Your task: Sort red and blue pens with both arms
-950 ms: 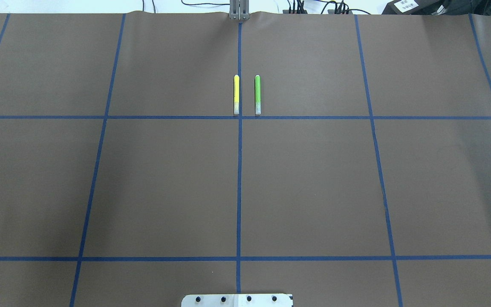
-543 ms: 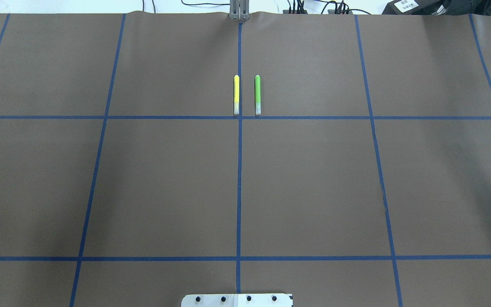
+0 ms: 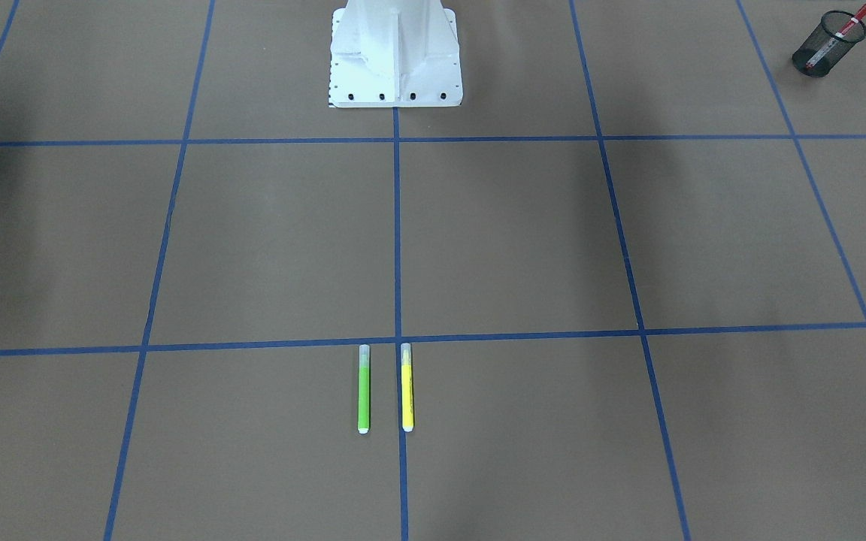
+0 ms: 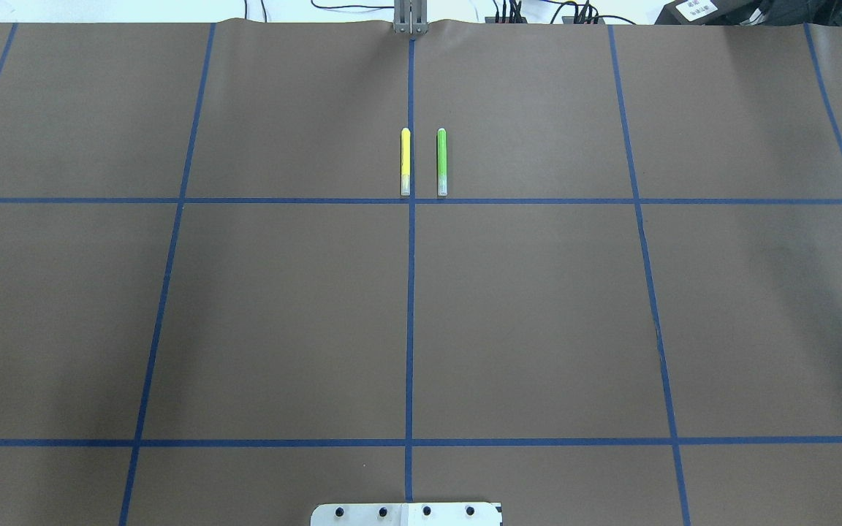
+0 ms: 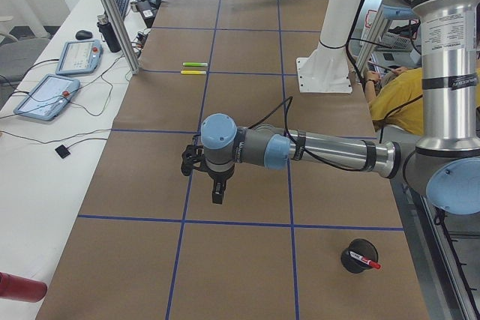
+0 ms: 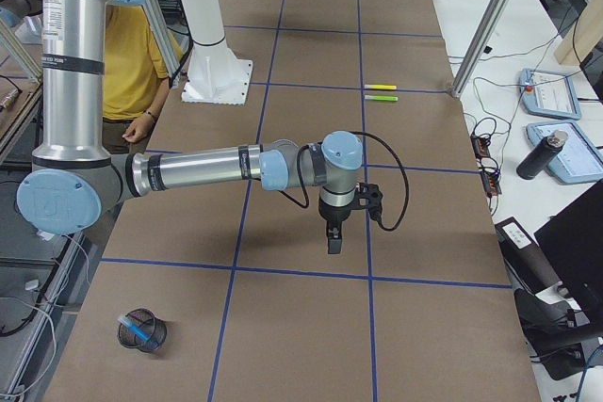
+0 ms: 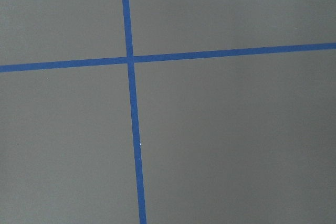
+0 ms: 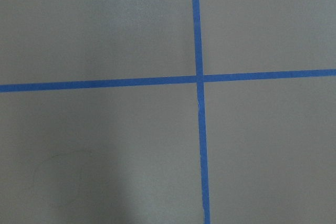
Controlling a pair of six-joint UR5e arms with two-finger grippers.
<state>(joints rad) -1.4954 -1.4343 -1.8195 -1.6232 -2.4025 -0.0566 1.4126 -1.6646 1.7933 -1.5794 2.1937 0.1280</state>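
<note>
**While both claws hang above the desk, the pens sit in cups**

Where the desk ends on the robot's left, the red pen leans in the black mesh left cup, its red end poking past the rim. The blue pen lies tilted in the matching right cup at the opposite end. The left claw points down above the desk, well apart from its cup, and the right claw does likewise. Only the side views show them, so I cannot tell whether either claw's fingers are apart or together. A yellow marker and a green marker lie parallel, not touching, mid-desk on the far side.
</note>
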